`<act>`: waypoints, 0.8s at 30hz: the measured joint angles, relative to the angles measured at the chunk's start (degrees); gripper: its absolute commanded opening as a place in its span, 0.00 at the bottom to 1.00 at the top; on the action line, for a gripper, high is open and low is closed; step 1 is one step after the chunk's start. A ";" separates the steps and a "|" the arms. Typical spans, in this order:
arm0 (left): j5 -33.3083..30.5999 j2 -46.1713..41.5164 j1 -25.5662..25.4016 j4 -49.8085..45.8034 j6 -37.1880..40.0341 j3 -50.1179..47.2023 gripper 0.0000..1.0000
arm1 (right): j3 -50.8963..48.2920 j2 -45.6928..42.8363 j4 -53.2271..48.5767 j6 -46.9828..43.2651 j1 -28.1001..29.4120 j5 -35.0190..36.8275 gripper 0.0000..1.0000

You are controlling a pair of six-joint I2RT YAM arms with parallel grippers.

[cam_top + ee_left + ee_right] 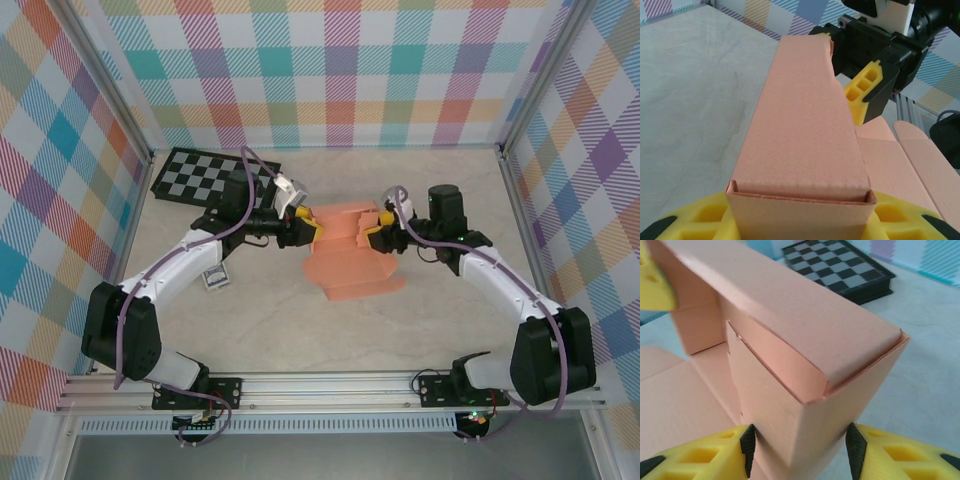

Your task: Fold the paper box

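Mostly, the open room lay in the near half of the table (300, 340), bare pale grey between the two arms and the metal rail (330, 385) along the front edge. A black-and-grey checkerboard (205, 177) took the far left corner, well apart from the work. Plaid walls (340, 70) closed in the back and both sides.

The paper box (352, 268) sat mid-table, between the tools. It was salmon-orange thin card, partly formed: a long rectangular tube stood raised along its far part, while creased flaps lay flat toward the near side. The left tool (308, 230) was clenched on one end of the tube, yellow fingers (695, 215) on either side. The right tool (377, 233) grasped the opposite end, black pads (748, 445) against the card, where a tucked flap left a slightly gaping seam.
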 measured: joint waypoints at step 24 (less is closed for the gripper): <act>-5.70 0.07 -0.20 3.82 -2.82 -3.45 0.19 | 1.38 9.44 9.03 8.04 10.78 21.92 0.61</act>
